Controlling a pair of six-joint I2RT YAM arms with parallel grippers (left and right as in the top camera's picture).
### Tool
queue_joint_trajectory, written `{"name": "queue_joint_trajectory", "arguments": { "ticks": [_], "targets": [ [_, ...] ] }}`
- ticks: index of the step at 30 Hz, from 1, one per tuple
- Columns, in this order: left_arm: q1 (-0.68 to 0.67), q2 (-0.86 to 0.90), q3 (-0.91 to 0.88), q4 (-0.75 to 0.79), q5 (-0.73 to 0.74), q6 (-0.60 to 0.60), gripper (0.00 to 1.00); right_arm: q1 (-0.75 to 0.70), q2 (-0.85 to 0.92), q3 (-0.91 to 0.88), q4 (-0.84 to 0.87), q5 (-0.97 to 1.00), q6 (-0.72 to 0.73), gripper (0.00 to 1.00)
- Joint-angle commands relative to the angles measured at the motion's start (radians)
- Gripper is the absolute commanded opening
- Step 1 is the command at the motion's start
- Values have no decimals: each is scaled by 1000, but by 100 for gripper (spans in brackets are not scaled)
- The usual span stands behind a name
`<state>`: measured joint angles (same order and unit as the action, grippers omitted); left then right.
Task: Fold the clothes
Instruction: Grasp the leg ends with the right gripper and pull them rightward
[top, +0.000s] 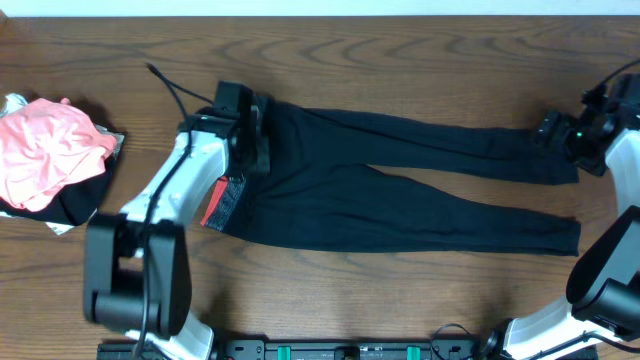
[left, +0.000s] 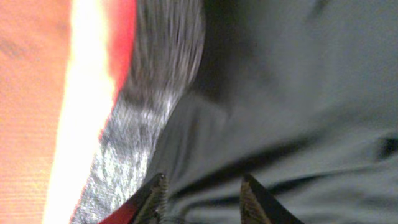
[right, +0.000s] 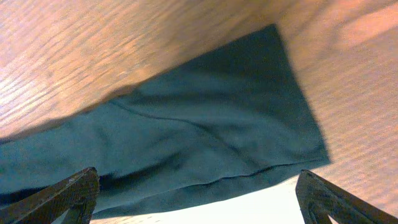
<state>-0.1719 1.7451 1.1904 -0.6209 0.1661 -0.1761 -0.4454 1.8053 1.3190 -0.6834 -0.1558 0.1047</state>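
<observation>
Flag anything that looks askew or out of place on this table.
Nothing spilled or damaged. The leggings lie flat, though their two legs splay apart toward the right. A crumpled pink garment sits heaped at the table's left edge.

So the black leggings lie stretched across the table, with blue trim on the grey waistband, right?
No, the trim is bright red, not blue; the left wrist view shows it clearly. The black leggings do lie stretched across the table, and the waistband is grey.
</observation>
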Motion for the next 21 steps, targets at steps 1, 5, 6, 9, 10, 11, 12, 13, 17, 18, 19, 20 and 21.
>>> {"name": "queue_joint_trajectory", "arguments": {
  "ticks": [1,5,6,9,10,11,12,13,17,18,19,20,21],
  "targets": [
    [29,-14,6,18,-1,9,40,-41,-13,16,-11,9,-9,99],
    [51,-13,6,-34,-1,6,41,-76,-11,15,-138,10,-8,99],
    [54,-13,6,-68,-1,6,41,-84,-11,15,-189,10,-7,99],
    [54,-13,6,-203,-1,6,41,-106,-11,10,-312,91,55,99],
    [54,-13,6,-253,-1,6,41,-114,-11,9,-351,146,89,99],
    [54,-13,6,-290,-2,7,43,-123,-11,8,-379,190,114,99],
    [54,-13,6,-313,-2,7,46,-134,-11,6,-404,227,137,99],
    [54,-13,6,-338,-6,8,50,-145,-11,5,-423,248,152,99],
    [54,-13,-5,-366,-82,9,54,-175,-11,-32,-419,253,157,99],
    [54,-13,-13,-363,-98,6,54,-179,-11,-54,-403,253,157,99],
    [54,-13,-23,-358,-108,6,54,-179,-11,-80,-382,253,157,99],
    [54,-12,-34,-353,-107,6,55,-179,-11,-105,-361,253,157,99],
    [54,-12,-47,-345,-107,5,55,-177,-11,-139,-327,242,156,99]
  ]
}}
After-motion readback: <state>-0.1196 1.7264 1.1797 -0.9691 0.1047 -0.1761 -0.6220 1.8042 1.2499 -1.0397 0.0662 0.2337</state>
